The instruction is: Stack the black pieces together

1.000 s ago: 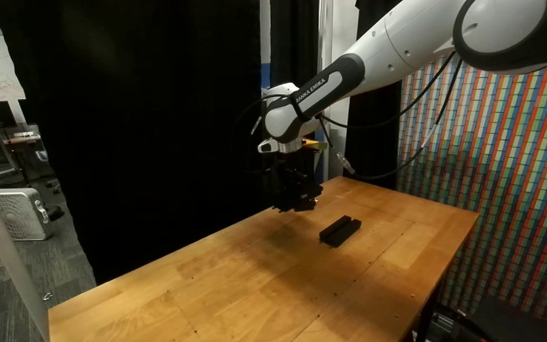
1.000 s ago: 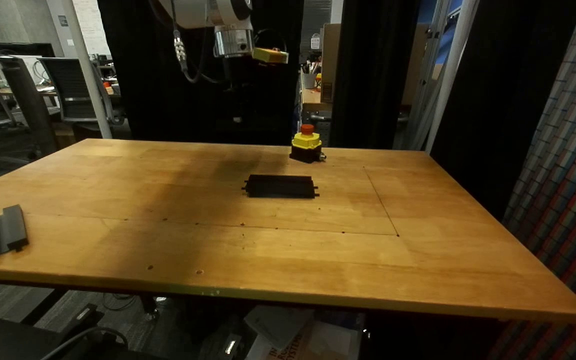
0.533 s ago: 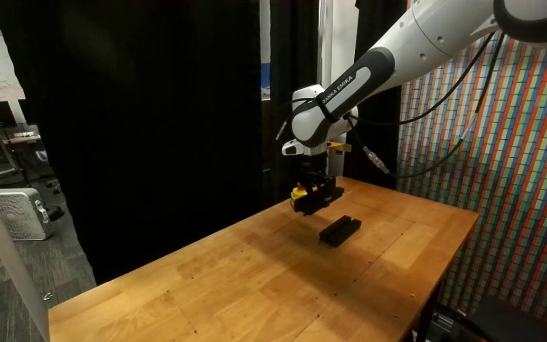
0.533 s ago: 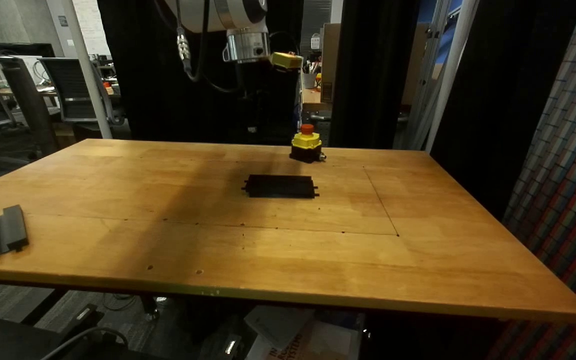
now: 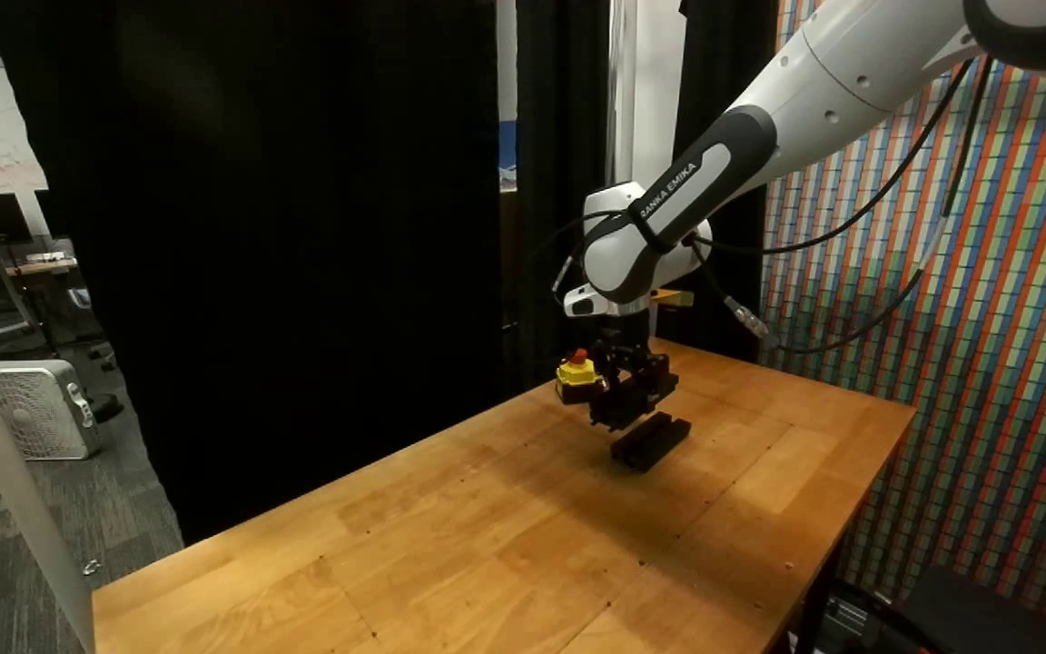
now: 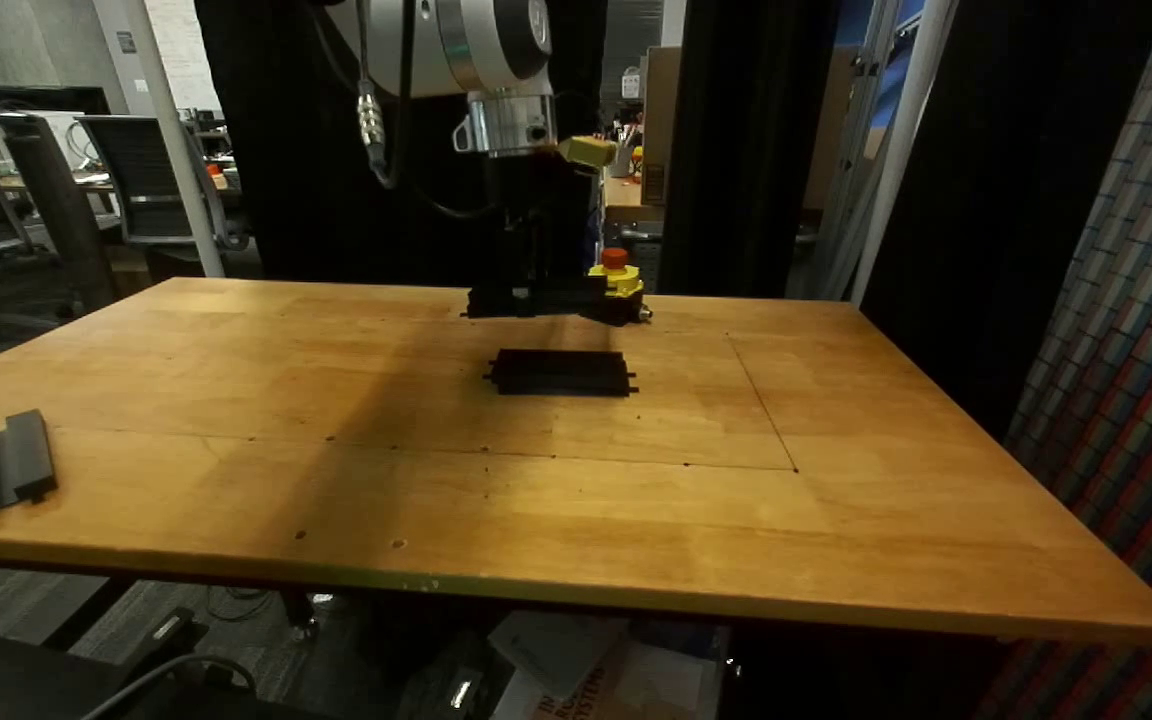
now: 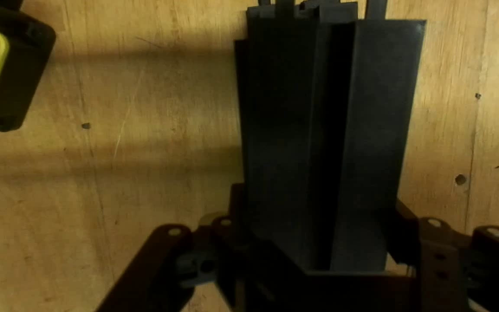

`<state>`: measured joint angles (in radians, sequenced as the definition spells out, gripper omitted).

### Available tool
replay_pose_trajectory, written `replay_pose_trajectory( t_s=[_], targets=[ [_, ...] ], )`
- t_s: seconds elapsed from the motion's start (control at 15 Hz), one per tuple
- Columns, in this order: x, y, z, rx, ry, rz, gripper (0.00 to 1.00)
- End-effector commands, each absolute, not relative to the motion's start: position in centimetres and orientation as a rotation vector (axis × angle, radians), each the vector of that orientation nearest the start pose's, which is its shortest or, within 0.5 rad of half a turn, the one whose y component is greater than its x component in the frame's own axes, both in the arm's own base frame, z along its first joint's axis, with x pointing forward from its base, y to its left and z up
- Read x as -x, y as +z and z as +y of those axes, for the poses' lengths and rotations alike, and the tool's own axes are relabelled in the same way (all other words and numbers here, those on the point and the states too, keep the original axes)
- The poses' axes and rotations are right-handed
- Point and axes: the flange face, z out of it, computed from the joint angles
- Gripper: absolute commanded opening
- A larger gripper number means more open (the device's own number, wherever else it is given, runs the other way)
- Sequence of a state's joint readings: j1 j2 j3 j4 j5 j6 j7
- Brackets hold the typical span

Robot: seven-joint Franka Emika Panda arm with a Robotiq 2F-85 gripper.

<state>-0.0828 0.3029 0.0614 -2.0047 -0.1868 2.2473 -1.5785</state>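
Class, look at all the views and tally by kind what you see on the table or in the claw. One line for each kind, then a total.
Dark pieces: 3 (1 in the claw, 2 on the table)
Stop button: 1
Total: 4

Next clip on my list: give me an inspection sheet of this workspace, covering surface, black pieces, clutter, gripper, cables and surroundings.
Surface: table of wood, with seams and small holes.
Job's things: held piece hangs above the table, apart from the lower piece in an exterior view; not yet stacked. Third piece lies near the table's edge.
Clutter: yellow stop button, red-topped, on the table; apart from the held piece in the wrist view.
Gripper: shut on the held piece, a jaw on each side.
Cables: hang in loops from the arm.
Surroundings: black curtain, fan, chairs, coloured wall.
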Motion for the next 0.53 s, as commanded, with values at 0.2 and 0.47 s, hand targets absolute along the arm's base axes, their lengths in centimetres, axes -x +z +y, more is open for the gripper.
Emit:
replay_pose_trajectory(
  t_s=[0.2, 0.47],
  targets=[
    [-58.2, 29.9, -2.8, -2.011, -0.115, 2.31, 0.46],
    [-57.7, 28.9, -3.3, -2.01, -0.095, 2.304, 0.46]
  ],
)
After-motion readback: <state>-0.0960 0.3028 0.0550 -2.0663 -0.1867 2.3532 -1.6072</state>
